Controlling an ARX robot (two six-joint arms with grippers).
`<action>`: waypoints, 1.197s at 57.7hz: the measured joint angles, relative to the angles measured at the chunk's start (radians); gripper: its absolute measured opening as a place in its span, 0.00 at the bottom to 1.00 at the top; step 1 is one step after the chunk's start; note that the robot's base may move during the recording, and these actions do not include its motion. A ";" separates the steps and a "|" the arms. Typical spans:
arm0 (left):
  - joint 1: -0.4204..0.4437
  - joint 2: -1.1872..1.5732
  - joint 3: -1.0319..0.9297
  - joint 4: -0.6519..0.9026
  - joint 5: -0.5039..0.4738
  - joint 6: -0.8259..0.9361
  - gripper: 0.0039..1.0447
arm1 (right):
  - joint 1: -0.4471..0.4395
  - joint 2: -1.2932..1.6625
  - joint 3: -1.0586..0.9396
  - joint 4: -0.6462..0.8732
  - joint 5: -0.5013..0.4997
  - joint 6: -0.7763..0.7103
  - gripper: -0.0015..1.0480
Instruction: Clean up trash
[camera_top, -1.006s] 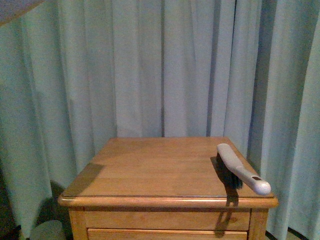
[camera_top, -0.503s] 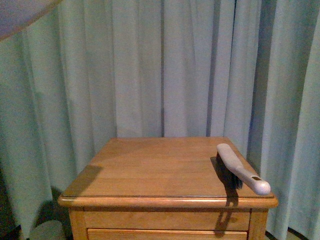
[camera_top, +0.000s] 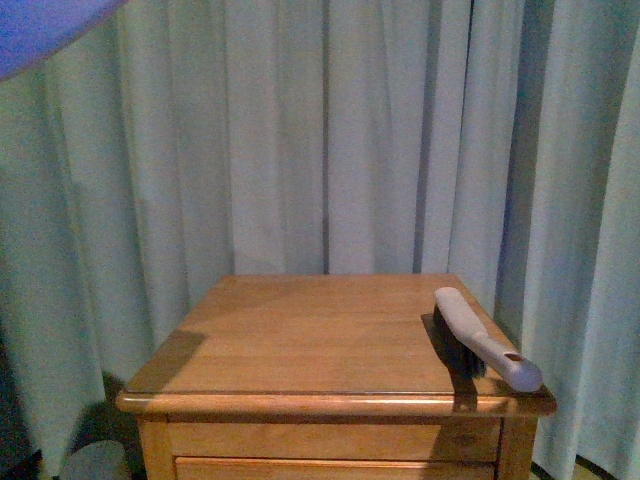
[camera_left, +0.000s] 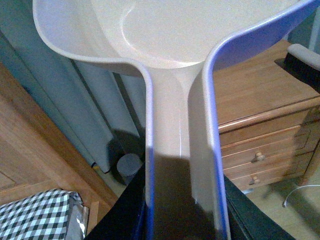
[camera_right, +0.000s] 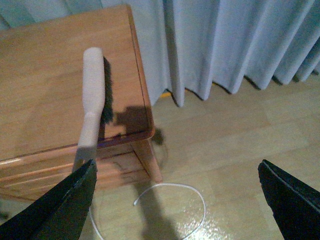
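Gripping the beige dustpan by its handle, the left pincer is clamping its black fingers against both sides of that handle and holding the pan in the air, higher than the wooden tabletop and off to its left. The pan's scoop is facing up, and what I can see of its inside is looking bare. A brush with a pale handle and dark bristles is lying along the tabletop's right edge, its handle end poking out past the front right corner. The right pincer is hanging beyond that same corner, over the floor, with its two fingers spread wide and nothing between them. Pale curtains are hanging behind the tabletop and down its right side. A white cable is curling on the floor just below the front right corner. A small grey bin is standing on the floor to the tabletop's left, and a black-and-white checked pillow is lying further left still. As for the trash, I am not managing to tell where it is from any of these views.
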 joint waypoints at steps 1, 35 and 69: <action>0.000 0.000 0.000 0.000 0.000 0.000 0.25 | 0.000 0.032 0.030 -0.016 -0.007 0.009 0.93; 0.000 0.000 0.000 0.000 0.001 0.000 0.25 | 0.100 0.575 0.350 -0.062 -0.048 0.195 0.93; 0.000 0.000 0.000 0.000 0.001 0.000 0.25 | 0.120 0.717 0.405 -0.003 -0.047 0.209 0.77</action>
